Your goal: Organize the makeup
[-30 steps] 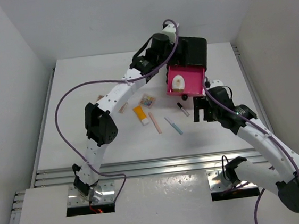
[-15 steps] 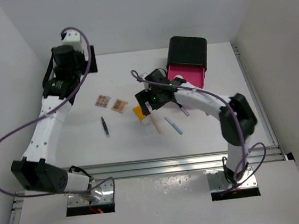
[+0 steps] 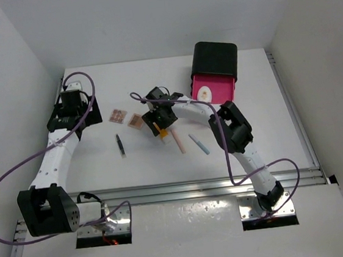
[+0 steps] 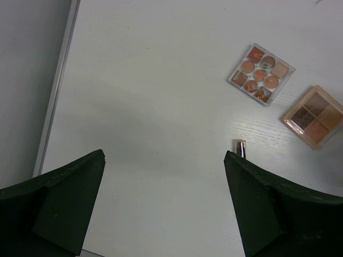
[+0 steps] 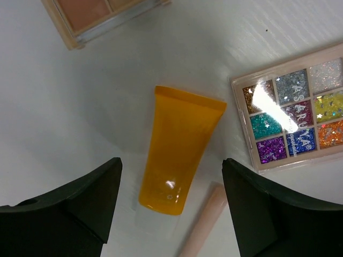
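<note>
Orange tube (image 5: pixel 179 155) flat, glitter palette (image 5: pixel 299 107) beside, pink stick (image 5: pixel 206 222) near

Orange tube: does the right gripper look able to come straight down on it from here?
Probably yes. The right gripper is open above the orange tube, which lies bare between its fingers. The glitter palette and pink stick lie close beside it, so one finger may nudge them.

3 palettes (image 4: pixel 261 74), 2 sticks (image 3: pixel 178 141) — 1 ea: tube (image 5: pixel 179 150), pencil (image 3: pixel 120 145), compact (image 3: pixel 205 92).
</note>
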Controlling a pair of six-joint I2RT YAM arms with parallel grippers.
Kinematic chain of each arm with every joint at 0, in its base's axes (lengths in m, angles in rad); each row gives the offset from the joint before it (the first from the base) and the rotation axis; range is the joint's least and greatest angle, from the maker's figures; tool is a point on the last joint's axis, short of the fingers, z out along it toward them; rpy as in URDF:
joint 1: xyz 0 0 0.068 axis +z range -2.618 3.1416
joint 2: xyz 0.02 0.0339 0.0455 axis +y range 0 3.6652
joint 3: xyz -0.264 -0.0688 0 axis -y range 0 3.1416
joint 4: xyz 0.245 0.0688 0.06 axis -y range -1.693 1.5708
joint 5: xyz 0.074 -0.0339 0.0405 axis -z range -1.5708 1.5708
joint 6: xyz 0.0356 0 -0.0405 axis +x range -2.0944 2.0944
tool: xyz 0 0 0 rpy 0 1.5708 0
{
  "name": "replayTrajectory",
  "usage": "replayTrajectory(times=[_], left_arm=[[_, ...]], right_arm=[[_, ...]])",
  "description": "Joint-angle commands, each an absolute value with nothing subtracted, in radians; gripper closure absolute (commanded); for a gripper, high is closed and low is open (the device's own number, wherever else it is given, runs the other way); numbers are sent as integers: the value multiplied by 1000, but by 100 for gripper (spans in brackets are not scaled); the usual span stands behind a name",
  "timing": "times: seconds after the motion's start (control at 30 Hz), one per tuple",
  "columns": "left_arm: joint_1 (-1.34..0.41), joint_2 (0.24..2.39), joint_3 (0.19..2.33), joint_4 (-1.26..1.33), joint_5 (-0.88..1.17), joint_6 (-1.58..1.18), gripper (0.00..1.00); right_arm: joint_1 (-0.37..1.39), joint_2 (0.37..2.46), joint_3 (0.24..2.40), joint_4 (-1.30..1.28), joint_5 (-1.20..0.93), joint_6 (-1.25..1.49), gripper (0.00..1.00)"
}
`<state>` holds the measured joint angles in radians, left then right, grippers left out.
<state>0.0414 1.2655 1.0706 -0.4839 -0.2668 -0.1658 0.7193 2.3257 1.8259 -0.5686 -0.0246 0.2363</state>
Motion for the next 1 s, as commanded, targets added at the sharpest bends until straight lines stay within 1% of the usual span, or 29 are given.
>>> replayTrajectory(times=[0.0, 0.03, 0.13, 0.17, 0.2, 0.27, 0.3, 0.37, 0.4, 0.47, 0.57, 0.6, 0.7, 0.77, 0.9, 0.93, 0.97], left_arm=[[49, 1218, 1074, -430, -235, -184, 0], [49, 1218, 1074, -430, -226, -193, 0], [49, 1207, 1063, -430, -225, -193, 0], [49, 1207, 1054, -430, -225, -184, 0], [49, 1197, 1054, -430, -225, -184, 0], [49, 1197, 1031, -430, -235, -173, 0], [49, 1197, 1031, -430, -235, -173, 0], [49, 1197, 1031, -430, -247, -173, 0], [49, 1197, 1031, -430, -247, -173, 0], [49, 1187, 1031, -430, -236, -173, 0], [49, 1187, 1031, -430, -209, -173, 0], [49, 1187, 1031, -430, -193, -164, 0], [49, 1187, 1009, -439, -181, -154, 0], [49, 1187, 980, -439, -163, -153, 0], [49, 1187, 954, -457, -143, -163, 0], [49, 1187, 954, -457, -132, -163, 0], [49, 1187, 945, -457, -132, -173, 0]], right_arm=[[739, 2333, 1861, -577, 11, 198, 24], [744, 2336, 1862, -583, 15, 198, 24], [747, 2338, 1861, -598, 8, 209, 29], [750, 2339, 1846, -595, 6, 216, 33], [749, 2342, 1841, -588, 5, 222, 38], [747, 2359, 1835, -584, -28, 244, 44], [747, 2364, 1836, -589, -32, 258, 52], [744, 2370, 1833, -588, -38, 275, 61], [742, 2370, 1836, -588, -37, 288, 70], [738, 2358, 1848, -587, -34, 296, 79], [735, 2342, 1903, -575, -51, 324, 85], [729, 2336, 1913, -552, -101, 353, 90], [726, 2300, 1970, -514, -181, 400, 91], [723, 2234, 1979, -476, -212, 419, 91], [687, 2109, 1948, -385, -199, 463, 91], [677, 2062, 1931, -365, -169, 469, 92], [640, 2016, 1910, -364, -155, 474, 92]])
